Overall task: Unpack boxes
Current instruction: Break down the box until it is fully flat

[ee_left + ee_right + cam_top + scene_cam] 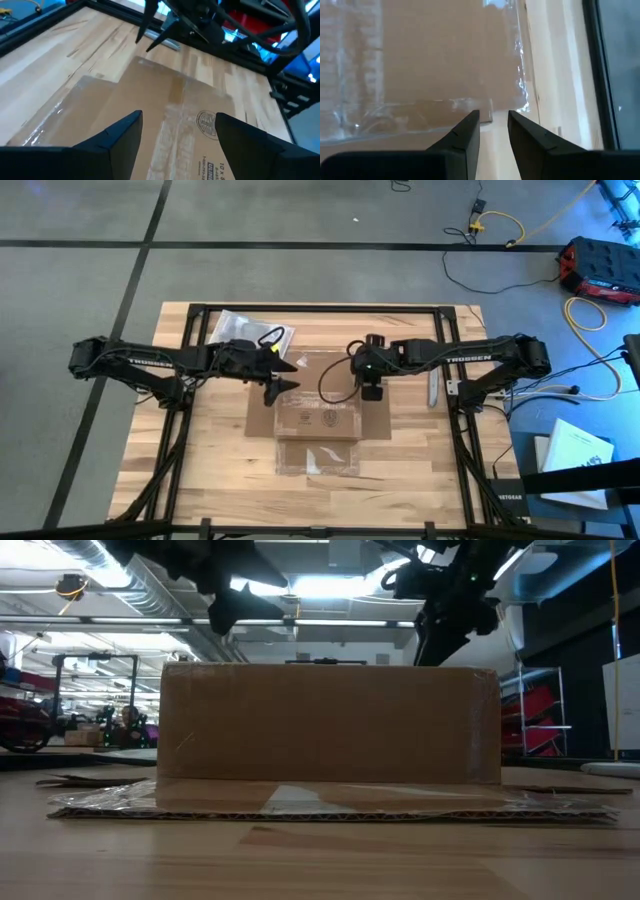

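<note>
Claws hover over the upturned, taped box mid-surface, the left claw spread wide, the right claw slightly parted and empty at its edge, so opening looks already done; next, lift the box off.

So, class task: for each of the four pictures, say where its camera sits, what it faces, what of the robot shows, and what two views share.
High view: above the table, looking straight down; both arms, left gripper and right gripper over the cardboard box.
Low view: at tabletop height, facing the box's side; arms enter from above.
Left wrist view: past its open fingers at the box's upturned bottom, right arm beyond.
Right wrist view: past its fingers at a taped box edge.
Shared: all four show the box.
</note>
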Robot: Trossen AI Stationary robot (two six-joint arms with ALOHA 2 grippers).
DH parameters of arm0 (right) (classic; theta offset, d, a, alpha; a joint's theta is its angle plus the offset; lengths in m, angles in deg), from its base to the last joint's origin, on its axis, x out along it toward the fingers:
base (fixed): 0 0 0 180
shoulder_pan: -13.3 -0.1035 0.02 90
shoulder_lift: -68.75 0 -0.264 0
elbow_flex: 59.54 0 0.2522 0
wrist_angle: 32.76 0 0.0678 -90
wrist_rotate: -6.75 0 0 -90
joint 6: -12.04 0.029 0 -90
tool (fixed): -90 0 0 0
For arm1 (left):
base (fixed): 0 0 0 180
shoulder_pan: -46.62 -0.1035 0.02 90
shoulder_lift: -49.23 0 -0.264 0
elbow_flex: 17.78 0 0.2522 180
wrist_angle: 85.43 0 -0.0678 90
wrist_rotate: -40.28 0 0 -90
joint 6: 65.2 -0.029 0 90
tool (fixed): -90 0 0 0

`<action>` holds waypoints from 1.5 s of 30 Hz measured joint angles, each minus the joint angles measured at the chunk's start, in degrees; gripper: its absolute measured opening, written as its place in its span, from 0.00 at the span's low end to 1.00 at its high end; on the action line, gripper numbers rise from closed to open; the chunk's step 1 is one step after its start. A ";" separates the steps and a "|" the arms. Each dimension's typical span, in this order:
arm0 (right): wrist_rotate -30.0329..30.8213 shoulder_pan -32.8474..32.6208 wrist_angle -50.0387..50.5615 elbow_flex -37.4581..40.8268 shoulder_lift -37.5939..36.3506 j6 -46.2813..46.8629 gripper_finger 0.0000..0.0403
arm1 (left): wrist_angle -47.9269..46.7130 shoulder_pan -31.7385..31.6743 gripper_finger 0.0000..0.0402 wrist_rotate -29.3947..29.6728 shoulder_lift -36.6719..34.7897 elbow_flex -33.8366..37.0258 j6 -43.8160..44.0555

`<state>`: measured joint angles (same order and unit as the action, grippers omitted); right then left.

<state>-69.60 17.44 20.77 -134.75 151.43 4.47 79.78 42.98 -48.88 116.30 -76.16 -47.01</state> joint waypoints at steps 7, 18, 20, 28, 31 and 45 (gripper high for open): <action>-0.97 0.00 0.15 0.00 0.00 0.00 0.22 | 0.26 -0.17 0.59 0.67 0.17 0.00 2.38; -1.26 -0.02 -7.06 0.04 0.04 0.66 0.22 | 0.24 -0.17 0.59 0.85 0.17 0.00 3.21; -2.88 -0.04 -7.44 0.04 0.04 2.79 0.22 | 0.28 -0.16 0.59 1.14 0.28 0.00 2.66; -13.25 -0.02 -8.23 0.04 0.04 9.70 0.22 | 0.50 -0.17 0.59 3.02 0.35 0.00 2.28; -12.36 -0.03 -6.51 -0.55 0.04 14.75 0.22 | 0.63 -0.61 0.59 4.05 0.79 0.00 0.96; -8.34 7.16 -3.62 -0.61 -0.28 23.67 0.56 | 0.85 -2.73 0.59 4.42 1.65 0.00 6.63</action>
<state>-77.93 24.60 17.15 -135.36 151.14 28.14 80.63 40.25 -44.46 117.95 -76.16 -40.38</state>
